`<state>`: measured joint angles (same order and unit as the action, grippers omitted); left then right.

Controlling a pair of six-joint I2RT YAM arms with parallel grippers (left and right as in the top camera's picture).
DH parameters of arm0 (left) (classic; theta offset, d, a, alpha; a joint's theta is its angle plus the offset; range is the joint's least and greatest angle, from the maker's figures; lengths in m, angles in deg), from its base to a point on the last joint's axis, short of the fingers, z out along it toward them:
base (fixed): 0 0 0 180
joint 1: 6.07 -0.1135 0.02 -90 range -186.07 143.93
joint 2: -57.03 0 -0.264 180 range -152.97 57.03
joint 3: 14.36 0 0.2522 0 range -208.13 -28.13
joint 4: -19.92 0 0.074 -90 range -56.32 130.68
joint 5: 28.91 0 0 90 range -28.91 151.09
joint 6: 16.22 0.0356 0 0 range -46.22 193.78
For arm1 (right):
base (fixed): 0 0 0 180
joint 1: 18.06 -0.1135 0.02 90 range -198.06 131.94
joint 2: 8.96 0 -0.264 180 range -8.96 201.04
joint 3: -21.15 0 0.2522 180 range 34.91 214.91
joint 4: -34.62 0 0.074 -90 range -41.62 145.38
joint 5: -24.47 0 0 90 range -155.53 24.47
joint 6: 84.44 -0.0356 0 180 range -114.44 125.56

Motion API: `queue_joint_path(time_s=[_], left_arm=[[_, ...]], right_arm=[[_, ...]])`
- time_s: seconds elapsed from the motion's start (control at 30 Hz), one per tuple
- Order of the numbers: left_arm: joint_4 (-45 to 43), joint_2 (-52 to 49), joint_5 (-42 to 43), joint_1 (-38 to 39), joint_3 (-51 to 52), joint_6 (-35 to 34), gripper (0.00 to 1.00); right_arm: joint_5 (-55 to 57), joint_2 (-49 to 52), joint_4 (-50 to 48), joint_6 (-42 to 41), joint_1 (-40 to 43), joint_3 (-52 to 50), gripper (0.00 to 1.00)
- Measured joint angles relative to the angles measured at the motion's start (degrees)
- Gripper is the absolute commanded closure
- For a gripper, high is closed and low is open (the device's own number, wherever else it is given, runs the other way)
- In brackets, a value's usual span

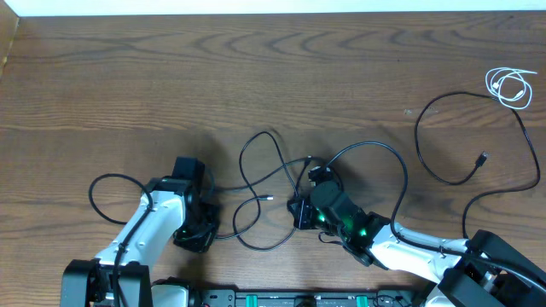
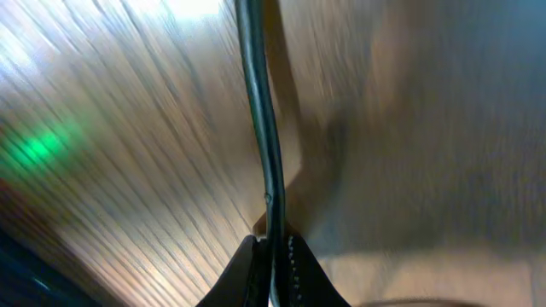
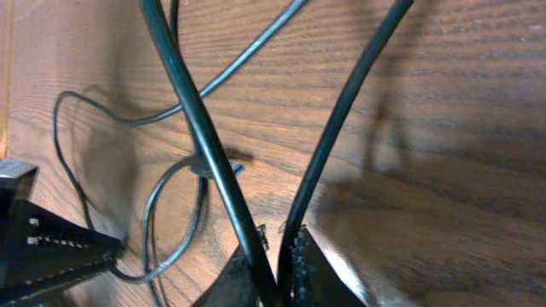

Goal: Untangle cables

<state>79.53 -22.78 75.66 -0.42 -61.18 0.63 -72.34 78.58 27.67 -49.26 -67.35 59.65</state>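
Left gripper (image 2: 273, 247) pinches the black cable (image 2: 260, 111) tight; right gripper (image 3: 280, 243) clamps two black strands. Loose loops sprawl between them on the brown wooden table (image 1: 171, 77). Far right, the white cable (image 1: 510, 87) lies coiled, well apart.

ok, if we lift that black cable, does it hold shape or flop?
Likely floppy: the black cable lies in loose loops on the table, so it should sag. Probably light, being so thin. Its glossy jacket might slide through the pinching left gripper.
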Motion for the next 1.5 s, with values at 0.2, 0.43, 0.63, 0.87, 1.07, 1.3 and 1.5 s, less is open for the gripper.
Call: queue_joint_path(time_s=[0.2,0.43,0.63,0.87,1.07,1.3,1.5], left_arm=[[-0.4,0.0,4.8,0.0,0.0,-0.4,0.92],[-3.0,0.0,8.9,0.0,0.2,-0.4,0.92],[-7.3,0.0,13.0,0.9,0.5,-0.4,0.92],[-14.7,0.0,15.6,6.5,0.6,-2.0,0.92],[-21.1,0.0,16.0,9.8,0.6,-5.0,0.92],[-26.2,0.0,16.9,12.5,0.6,-6.4,0.92],[-28.8,0.0,19.3,13.4,0.7,-8.1,0.92]], right_arm=[[-1.6,0.1,-1.4,0.0,0.0,0.0,0.76],[-2.4,0.1,-1.3,0.1,0.1,0.0,0.69],[-2.6,0.1,-1.1,0.1,0.1,0.0,0.68],[-3.2,0.1,-1.1,0.1,0.1,0.0,0.66],[-3.5,0.1,-1.0,0.0,0.1,0.0,0.60],[-3.9,0.1,-1.0,0.0,0.2,0.0,0.57],[-3.9,0.1,-1.0,0.0,0.2,0.0,0.53]])
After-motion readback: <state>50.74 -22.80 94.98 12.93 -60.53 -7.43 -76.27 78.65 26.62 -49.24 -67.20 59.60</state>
